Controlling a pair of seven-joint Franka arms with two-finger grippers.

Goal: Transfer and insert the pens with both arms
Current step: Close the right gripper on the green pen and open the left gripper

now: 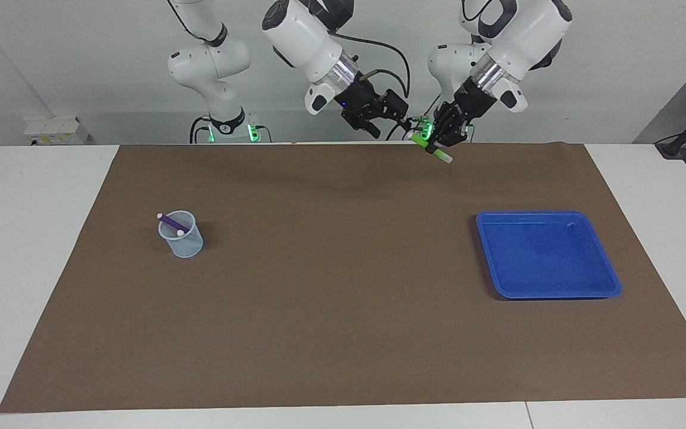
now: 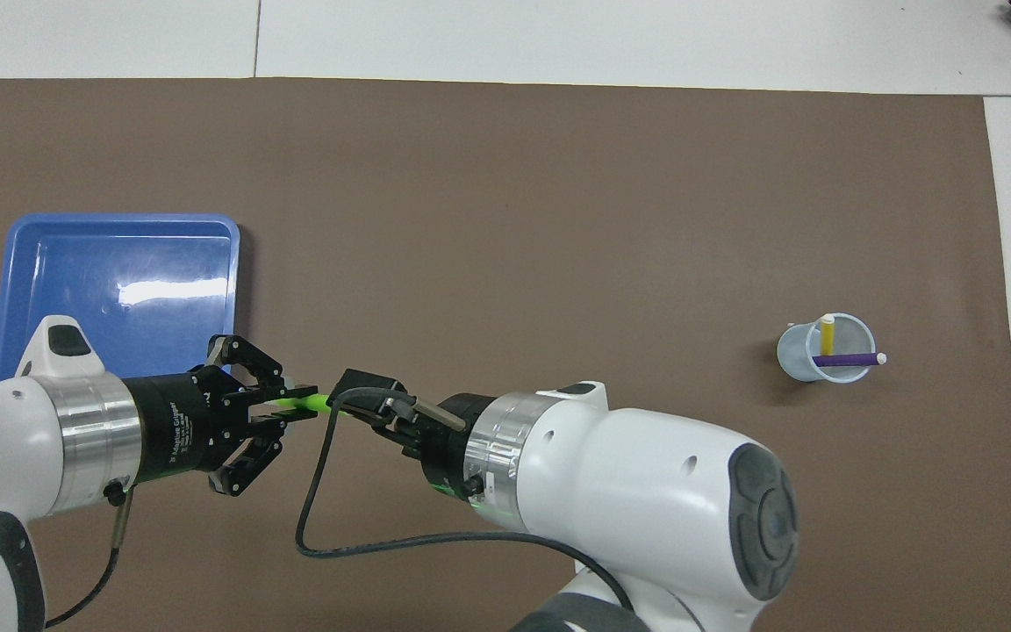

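Observation:
My left gripper (image 1: pixel 440 132) hangs over the robots' edge of the brown mat, shut on the green pen (image 1: pixel 433 149), which slants with its pale cap end down. In the overhead view the green pen (image 2: pixel 312 403) sticks out of the left gripper (image 2: pixel 293 406) toward the right gripper (image 2: pixel 343 402), which covers its free end. My right gripper (image 1: pixel 392 126) stands open right beside the pen; I cannot tell whether it touches. The purple pen (image 1: pixel 170 221) and the yellow pen (image 2: pixel 828 333) stand in a clear cup (image 1: pixel 181 237) toward the right arm's end.
A blue tray (image 1: pixel 548 256) lies on the mat toward the left arm's end, with nothing in it. My two white arms with green-lit bases (image 1: pixel 224 128) stand at the robots' edge of the table. The right arm's cable (image 2: pixel 330 544) loops under its wrist.

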